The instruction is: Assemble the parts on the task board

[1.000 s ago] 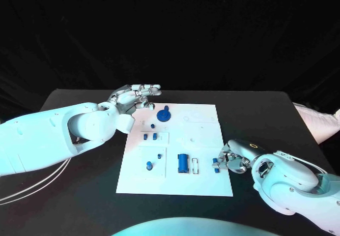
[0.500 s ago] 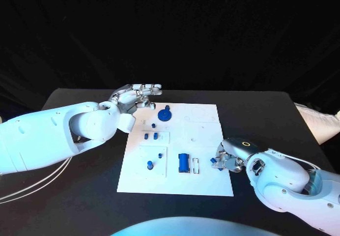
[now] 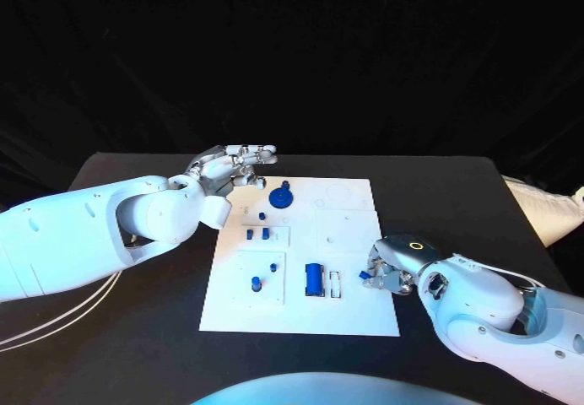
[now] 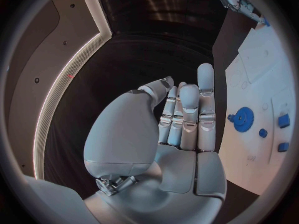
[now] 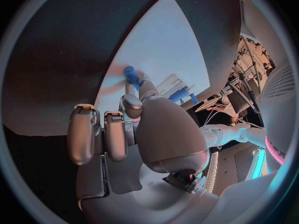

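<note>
Black bench carries the white task board mid-frame; right hand pinches a small blue part, left hand fingers loosely spread, empty.

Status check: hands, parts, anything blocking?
Right hand pinches a small blue part over the task board's right edge. Left hand holds nothing, hovering at the far-left corner. Nothing blocking.

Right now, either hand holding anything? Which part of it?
Right hand pinches a small blue peg-shaped part by its lower end; its top sticks out past the fingertips. Left hand holds nothing.
</note>
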Controlling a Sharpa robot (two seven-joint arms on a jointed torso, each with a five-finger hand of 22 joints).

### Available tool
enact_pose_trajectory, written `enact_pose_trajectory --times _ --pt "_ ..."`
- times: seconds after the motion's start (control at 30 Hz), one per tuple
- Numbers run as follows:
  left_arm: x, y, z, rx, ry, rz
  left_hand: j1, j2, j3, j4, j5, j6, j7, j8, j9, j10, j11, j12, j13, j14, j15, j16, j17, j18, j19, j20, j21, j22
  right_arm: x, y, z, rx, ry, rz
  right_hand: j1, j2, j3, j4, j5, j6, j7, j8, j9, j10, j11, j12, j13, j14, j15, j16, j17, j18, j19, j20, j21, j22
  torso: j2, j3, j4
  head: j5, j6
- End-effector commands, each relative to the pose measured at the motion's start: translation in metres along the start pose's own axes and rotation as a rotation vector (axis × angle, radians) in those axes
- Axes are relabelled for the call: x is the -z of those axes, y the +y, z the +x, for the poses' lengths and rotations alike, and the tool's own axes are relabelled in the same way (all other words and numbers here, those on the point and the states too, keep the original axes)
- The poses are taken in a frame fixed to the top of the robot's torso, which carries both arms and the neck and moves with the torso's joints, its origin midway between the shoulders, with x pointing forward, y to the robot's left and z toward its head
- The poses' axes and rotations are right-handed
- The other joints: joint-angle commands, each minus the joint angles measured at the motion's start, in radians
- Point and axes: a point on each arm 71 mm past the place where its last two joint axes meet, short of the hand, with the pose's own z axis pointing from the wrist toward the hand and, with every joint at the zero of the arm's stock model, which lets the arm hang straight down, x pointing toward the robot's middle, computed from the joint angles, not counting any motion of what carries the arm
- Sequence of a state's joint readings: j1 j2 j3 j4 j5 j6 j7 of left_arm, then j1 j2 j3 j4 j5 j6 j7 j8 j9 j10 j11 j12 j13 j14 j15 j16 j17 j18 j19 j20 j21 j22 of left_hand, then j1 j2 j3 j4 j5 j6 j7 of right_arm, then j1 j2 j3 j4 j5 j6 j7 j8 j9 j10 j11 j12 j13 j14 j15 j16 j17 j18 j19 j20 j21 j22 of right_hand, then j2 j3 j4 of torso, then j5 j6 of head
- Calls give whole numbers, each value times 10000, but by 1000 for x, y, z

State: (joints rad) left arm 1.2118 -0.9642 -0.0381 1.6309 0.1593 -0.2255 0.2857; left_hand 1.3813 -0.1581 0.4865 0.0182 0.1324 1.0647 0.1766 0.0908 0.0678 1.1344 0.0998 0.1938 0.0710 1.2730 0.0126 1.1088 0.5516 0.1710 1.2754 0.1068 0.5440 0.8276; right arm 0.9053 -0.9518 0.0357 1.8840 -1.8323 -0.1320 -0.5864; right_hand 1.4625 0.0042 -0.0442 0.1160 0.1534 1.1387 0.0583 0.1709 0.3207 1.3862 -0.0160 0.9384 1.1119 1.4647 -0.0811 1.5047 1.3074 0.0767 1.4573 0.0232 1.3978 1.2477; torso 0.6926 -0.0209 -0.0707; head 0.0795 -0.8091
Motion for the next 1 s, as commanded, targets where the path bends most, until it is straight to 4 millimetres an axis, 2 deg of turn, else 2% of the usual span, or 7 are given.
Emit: enact_pose_trajectory --times 0.03,0.27,0.5,0.7,1.0 --pt "0 -1 3 -27 249 58 -31 -25 8 -68 41 -92 1 47 0 -49 11 41 -17 -68 -21 -37 -8 104 -36 -7 -64 -15 2 -5 22 -539 1048 445 624 514 747 -488 250 26 3 -55 31 -11 -75 -50 9 844 -87 59 1556 -127 35 -79 70 22 2 12 -4 9 12" --pt "0 0 4 -33 253 55 -31 -25 8 -68 41 -92 1 47 0 -49 11 41 -17 -68 -21 -37 -8 104 -36 -7 -64 -15 8 -6 13 -2811 536 726 303 458 1628 -588 586 -84 60 -102 178 55 -38 -131 -37 848 -46 67 1579 -127 38 -49 70 22 -2 3 7 -2 19" --pt "0 0 4 -30 269 57 -31 -25 8 -68 41 -92 1 47 0 -49 11 41 -17 -68 -21 -37 -8 104 -36 -7 -64 -15 13 1 3 -4649 223 886 -708 -146 2866 -480 576 -70 -9 -119 424 166 -66 -122 7 856 -85 73 1609 -120 35 -55 52 2 10 5 5 -7 17" --pt "0 0 5 -20 305 53 -21 -18 13 -77 44 -94 -1 50 0 -55 10 46 -18 -73 -22 -38 -18 104 -37 -7 -67 -16 13 7 3 -5335 470 873 -1204 -395 3197 -321 658 -26 -22 -139 503 239 -75 33 142 865 -82 90 1644 -127 57 -68 78 53 5 -1 3 -6 -10" --pt "1 0 7 -5 364 48 -21 -18 13 -77 44 -94 -1 50 0 -55 10 46 -18 -73 -22 -38 -18 104 -37 -7 -67 -16 10 15 4 -5575 720 775 -1569 -604 3286 -194 823 16 -25 -160 554 271 -76 80 198 868 -83 96 1658 -131 67 -72 88 76 0 1 5 -10 -36"
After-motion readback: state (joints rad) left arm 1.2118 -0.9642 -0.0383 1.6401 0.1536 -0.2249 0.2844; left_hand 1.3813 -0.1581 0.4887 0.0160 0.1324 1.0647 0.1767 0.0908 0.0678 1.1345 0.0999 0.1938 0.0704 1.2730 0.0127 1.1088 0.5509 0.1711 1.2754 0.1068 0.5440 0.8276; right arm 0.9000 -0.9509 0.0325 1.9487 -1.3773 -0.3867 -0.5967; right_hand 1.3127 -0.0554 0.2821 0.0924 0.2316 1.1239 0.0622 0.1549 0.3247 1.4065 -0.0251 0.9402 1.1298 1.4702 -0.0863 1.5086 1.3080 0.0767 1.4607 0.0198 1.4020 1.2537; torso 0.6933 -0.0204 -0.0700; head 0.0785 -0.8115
